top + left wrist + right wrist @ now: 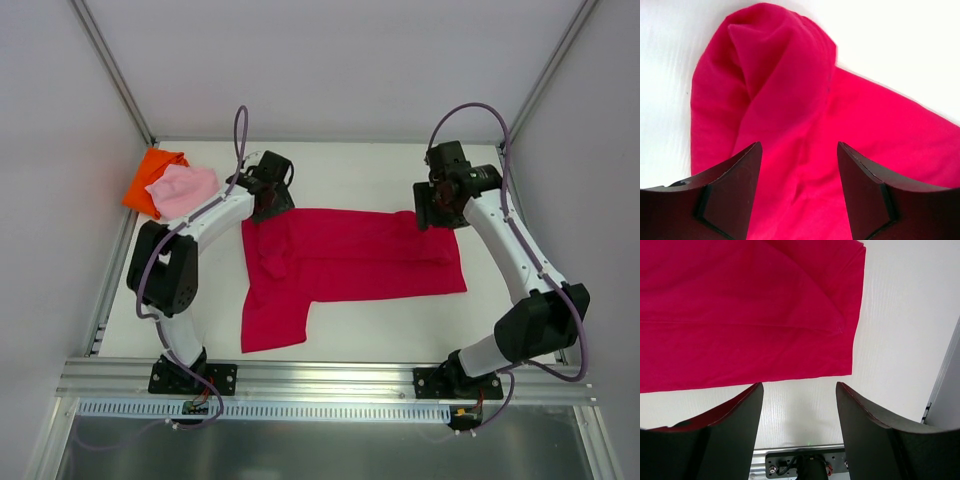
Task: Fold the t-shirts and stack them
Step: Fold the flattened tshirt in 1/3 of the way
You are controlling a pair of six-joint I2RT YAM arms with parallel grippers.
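Observation:
The large crimson t-shirt lies partly folded across the middle of the white table, with one sleeve hanging toward the near edge. A light pink t-shirt bundle rests on a bright orange one at the far left corner. My left gripper hovers over the crimson shirt's far left corner. In the left wrist view the gripper is open above a bunched fold of the crimson cloth and grips nothing. My right gripper is at the shirt's far right corner. It is open over bare table beside the shirt's hem.
The white table is boxed in by pale walls at the back and on both sides. A metal rail with both arm bases runs along the near edge. The right wall's frame stands close to the right gripper.

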